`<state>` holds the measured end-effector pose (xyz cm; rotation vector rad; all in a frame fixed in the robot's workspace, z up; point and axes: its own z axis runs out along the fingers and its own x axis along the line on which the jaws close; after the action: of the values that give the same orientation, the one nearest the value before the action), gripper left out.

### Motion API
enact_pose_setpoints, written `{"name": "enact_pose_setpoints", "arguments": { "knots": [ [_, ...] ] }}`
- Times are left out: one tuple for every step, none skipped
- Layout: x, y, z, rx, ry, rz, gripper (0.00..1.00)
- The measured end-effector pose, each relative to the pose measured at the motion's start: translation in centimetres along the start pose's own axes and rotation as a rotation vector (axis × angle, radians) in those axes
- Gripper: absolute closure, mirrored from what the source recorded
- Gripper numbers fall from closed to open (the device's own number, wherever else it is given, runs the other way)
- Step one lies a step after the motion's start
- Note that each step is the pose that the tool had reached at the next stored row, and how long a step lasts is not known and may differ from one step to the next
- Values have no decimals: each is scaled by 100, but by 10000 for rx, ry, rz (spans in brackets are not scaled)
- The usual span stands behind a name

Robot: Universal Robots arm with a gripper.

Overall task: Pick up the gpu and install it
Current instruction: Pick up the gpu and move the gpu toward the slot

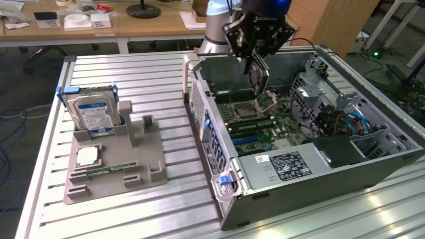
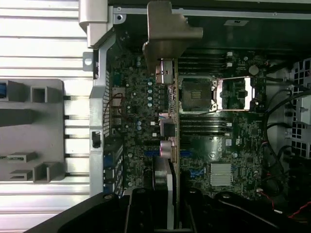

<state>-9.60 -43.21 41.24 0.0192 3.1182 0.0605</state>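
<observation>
From where I stand the table point(image 1: 133, 74) is pale silver, ribbed with long parallel grooves. The holder tray point(image 1: 143, 164) on it is plain matte grey. The hard drive point(image 1: 96, 114) is silver with a blue-and-white label, and the memory stick point(image 1: 106, 170) is green. The computer case point(image 1: 345, 174) is dark grey, with 1 black-and-white sticker point(image 1: 290, 166) and a blue latch point(image 1: 226, 179). Its motherboard point(image 1: 265, 132) is dark green, speckled with small parts, and blue cables point(image 1: 355, 122) run beside it. The gripper point(image 1: 255, 64) is black. The gpu point(image 1: 261, 82) looks dark with a pale metal edge.
</observation>
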Motion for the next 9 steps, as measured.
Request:
{"name": "enact_pose_setpoints", "arguments": {
  "knots": [
    [-40,1,1,0,1,-1,72],
    [-78,2,3,0,1,-2,72],
    [-115,3,3,0,1,-1,72],
    [-152,4,5,0,0,0,72],
    [-190,5,6,0,0,-1,72],
    [-227,6,7,0,1,-1,72],
    [-268,7,8,0,0,0,72],
    [-306,8,10,0,0,0,72],
    [-345,9,11,-1,0,-2,72]
  ]
}}
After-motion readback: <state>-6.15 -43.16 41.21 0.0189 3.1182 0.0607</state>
